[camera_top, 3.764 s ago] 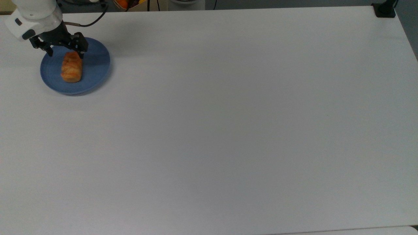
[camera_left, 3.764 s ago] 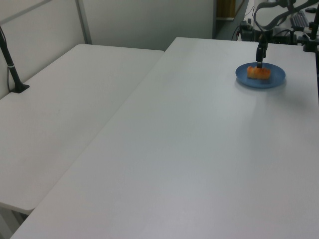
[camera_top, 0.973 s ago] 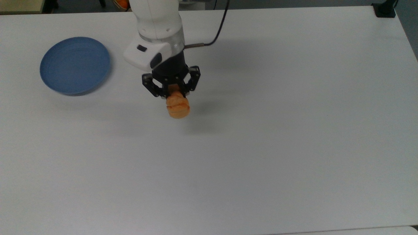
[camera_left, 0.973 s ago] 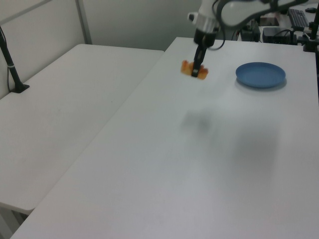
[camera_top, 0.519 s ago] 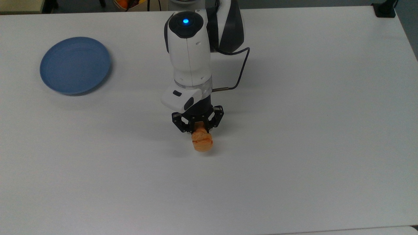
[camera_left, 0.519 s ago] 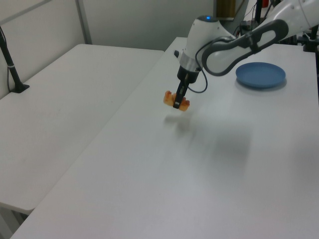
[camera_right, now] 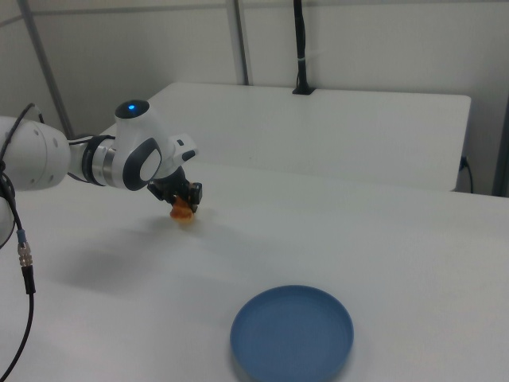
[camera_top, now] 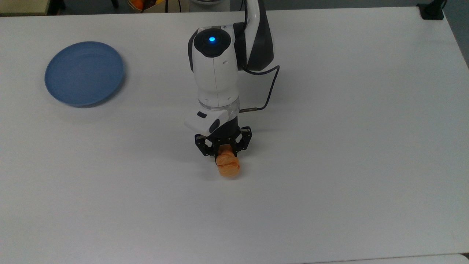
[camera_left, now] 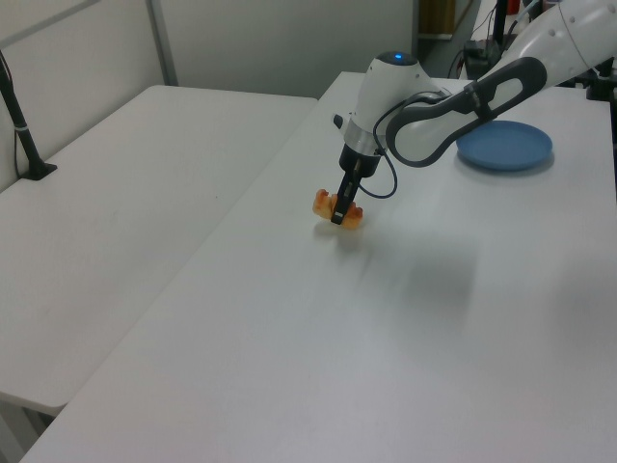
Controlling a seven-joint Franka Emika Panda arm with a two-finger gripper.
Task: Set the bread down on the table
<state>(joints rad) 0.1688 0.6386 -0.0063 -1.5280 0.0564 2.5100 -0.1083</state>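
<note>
The golden-orange bread [camera_top: 228, 167] [camera_left: 336, 206] [camera_right: 183, 212] is in my gripper [camera_top: 223, 150] [camera_left: 338, 214] [camera_right: 184, 200], whose black fingers are opening at its sides. It hangs low, at or just above the white table [camera_top: 329, 146] [camera_left: 405, 338] [camera_right: 382, 239], near the middle of the top view; I cannot tell whether it touches. The white arm reaches down over it from the top view's upper edge.
The blue plate [camera_top: 84, 73] [camera_left: 504, 146] [camera_right: 292, 332] lies bare at the top view's upper left, well away from the gripper. A second white table [camera_left: 116, 231] [camera_right: 318, 127] adjoins this one. A black post base [camera_top: 431, 11] stands at the top view's upper right corner.
The gripper lifted the bread off the blue plate, carried it to the table's middle and, in the last half second, lowered it slightly further toward the surface.
</note>
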